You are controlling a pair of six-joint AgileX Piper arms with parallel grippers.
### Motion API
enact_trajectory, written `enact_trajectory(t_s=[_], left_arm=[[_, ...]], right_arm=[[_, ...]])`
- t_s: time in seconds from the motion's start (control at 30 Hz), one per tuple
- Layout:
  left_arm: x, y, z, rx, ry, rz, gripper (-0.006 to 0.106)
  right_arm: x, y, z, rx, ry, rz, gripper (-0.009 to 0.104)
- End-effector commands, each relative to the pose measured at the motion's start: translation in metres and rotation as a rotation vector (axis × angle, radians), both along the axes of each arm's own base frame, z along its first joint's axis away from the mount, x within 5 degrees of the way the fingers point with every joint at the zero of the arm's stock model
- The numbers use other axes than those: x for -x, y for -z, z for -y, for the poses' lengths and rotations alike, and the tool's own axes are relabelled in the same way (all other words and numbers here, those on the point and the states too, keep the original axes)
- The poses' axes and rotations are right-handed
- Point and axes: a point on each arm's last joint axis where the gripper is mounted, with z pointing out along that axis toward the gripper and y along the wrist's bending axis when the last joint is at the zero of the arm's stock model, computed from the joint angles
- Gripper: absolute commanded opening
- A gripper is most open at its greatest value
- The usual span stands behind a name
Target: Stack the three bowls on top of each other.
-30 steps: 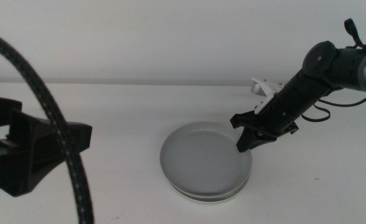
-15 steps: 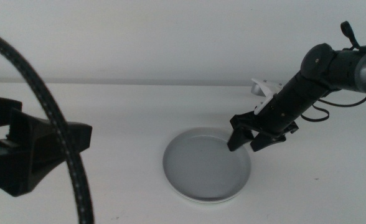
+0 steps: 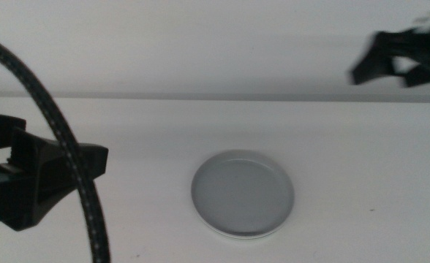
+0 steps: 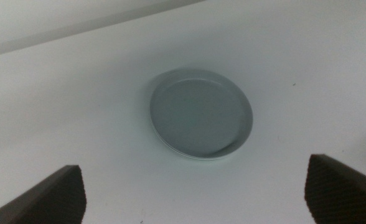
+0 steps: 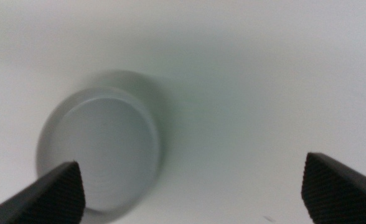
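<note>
Middle view: I see one stack [image 3: 243,193] mid-table, grey bowl [image 4: 199,112] on top, a pale rim under it; a third bowl I can't count. Right gripper [image 3: 398,62] sits high, blurred, jaws apart, empty. Left gripper [image 4: 195,196] waits, jaws wide. Risk: an arm swinging low could nudge the stack.

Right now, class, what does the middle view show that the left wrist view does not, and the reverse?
Of the two, only the middle view shows the right end effector, blurred, high at the right away from the dishes, and the left arm's dark body. Both views show the left end effector with jaws spread wide. Both show the grey bowl topping the stack on the white table.
</note>
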Motion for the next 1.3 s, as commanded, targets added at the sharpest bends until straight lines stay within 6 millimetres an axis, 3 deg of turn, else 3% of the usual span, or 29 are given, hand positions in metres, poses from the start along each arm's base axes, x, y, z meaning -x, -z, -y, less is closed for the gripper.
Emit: enact_trajectory(t_s=[0.0,0.17,0.3,0.43,0.6,0.87,1.13,1.27], left_arm=[[0.001,-0.001,0.001,0.019,0.008,0.008,0.094],[0.001,-0.001,0.001,0.019,0.008,0.008,0.094],[0.001,0.0,0.002,0.018,0.008,0.007,0.094],[-0.005,0.006,-0.001,0.048,-0.044,0.061,0.094],[-0.012,0.024,-0.025,0.123,-0.27,0.238,0.094],[0.009,0.056,-0.064,0.022,-0.59,0.369,0.094],[0.018,0.078,-0.072,-0.063,-0.656,0.401,0.094],[0.017,0.084,-0.074,-0.085,-0.665,0.521,0.094]], right_arm=[[0.043,-0.01,0.018,0.032,0.072,0.067,0.093],[0.124,-0.023,0.029,0.088,0.201,0.502,0.093],[0.159,-0.013,0.033,0.114,0.253,0.678,0.093],[0.167,-0.013,0.034,0.132,0.246,0.687,0.093],[0.167,-0.013,0.033,0.115,0.256,0.677,0.093],[0.167,-0.013,0.033,0.115,0.256,0.677,0.093],[0.167,-0.013,0.033,0.115,0.256,0.677,0.093],[0.175,-0.011,0.034,0.135,0.254,0.694,0.093]])
